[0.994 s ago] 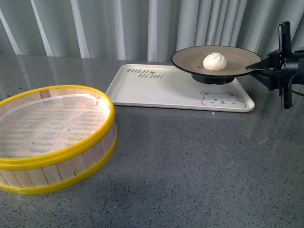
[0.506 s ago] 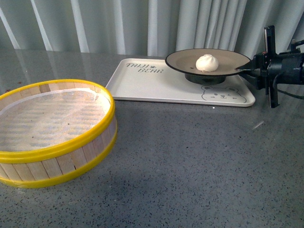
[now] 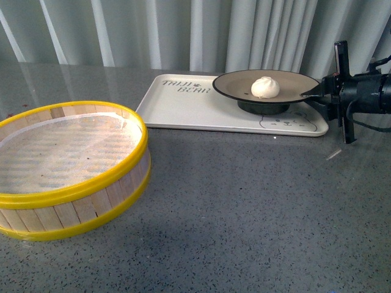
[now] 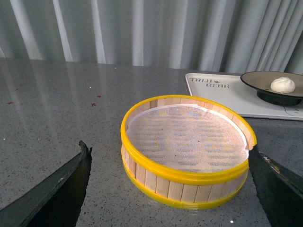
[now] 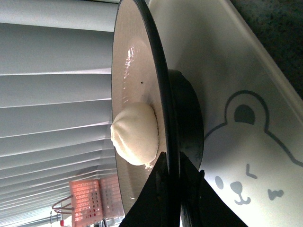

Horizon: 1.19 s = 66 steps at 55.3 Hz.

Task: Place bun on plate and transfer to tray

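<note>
Open surface in the middle; the far right is occupied

The tray's (image 3: 183, 113) right half is taken up by the plate (image 3: 235, 84), whose rim is pinched by the right hand (image 3: 313, 93). The near left is blocked by the bamboo steamer (image 3: 79, 213); bare grey surface (image 3: 256, 201) is left between them.

tray (image 3: 183, 113) reads "taiji bear"

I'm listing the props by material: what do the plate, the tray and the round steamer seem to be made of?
The plate looks like glazed ceramic or melamine: beige top with a light sheen, thin black rim, dark underside.
The tray looks like smooth cream plastic or melamine, with rounded corners and printed grey lettering.
The steamer looks like bamboo or wood slats, bound by glossy yellow bands, probably plastic.
</note>
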Each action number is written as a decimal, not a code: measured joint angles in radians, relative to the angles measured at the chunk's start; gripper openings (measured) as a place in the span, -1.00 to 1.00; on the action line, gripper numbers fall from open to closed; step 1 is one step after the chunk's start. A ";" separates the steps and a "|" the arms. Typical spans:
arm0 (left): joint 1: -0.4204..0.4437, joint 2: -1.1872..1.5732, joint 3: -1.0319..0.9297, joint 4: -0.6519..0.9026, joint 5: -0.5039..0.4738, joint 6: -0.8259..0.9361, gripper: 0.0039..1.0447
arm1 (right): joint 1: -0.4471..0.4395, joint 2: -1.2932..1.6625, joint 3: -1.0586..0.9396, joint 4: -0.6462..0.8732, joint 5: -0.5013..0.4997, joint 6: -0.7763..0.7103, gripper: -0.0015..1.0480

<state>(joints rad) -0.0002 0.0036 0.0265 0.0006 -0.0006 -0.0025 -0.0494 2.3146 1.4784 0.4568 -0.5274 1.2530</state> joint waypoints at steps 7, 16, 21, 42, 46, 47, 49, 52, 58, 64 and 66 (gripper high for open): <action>0.000 0.000 0.000 0.000 0.000 0.000 0.88 | 0.000 0.001 0.000 0.000 0.002 0.000 -0.94; 0.000 0.000 0.000 0.000 0.000 0.000 0.88 | 0.000 0.001 0.000 -0.002 0.003 0.000 -0.94; 0.000 0.000 0.000 0.000 0.000 0.000 0.88 | 0.001 0.001 0.000 -0.002 0.003 0.000 -0.94; 0.000 0.000 0.000 0.000 0.000 0.000 0.88 | -0.002 -0.002 -0.026 0.039 -0.012 0.011 0.27; 0.000 0.000 0.000 0.000 0.000 0.000 0.88 | -0.005 -0.008 -0.038 0.045 -0.015 0.012 0.47; 0.000 0.000 0.000 0.000 0.000 0.000 0.88 | -0.006 -0.010 -0.042 0.048 -0.016 0.014 0.54; 0.000 0.000 0.000 0.000 0.000 0.000 0.88 | -0.008 -0.014 -0.048 0.051 -0.016 0.016 0.64; 0.000 0.000 0.000 0.000 0.000 0.000 0.88 | -0.013 -0.023 -0.057 0.053 -0.015 0.019 0.81; 0.000 0.000 0.000 0.000 0.000 0.000 0.88 | -0.020 -0.049 -0.082 0.057 0.002 0.020 0.83; 0.000 0.000 0.000 0.000 0.000 0.000 0.88 | -0.031 -0.092 -0.125 0.097 -0.002 0.020 0.84; 0.000 0.000 0.000 0.000 0.000 0.000 0.88 | -0.034 -0.102 -0.132 0.102 -0.004 0.020 0.84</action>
<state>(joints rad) -0.0002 0.0036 0.0265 0.0006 -0.0006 -0.0025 -0.0834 2.2124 1.3460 0.5591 -0.5312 1.2732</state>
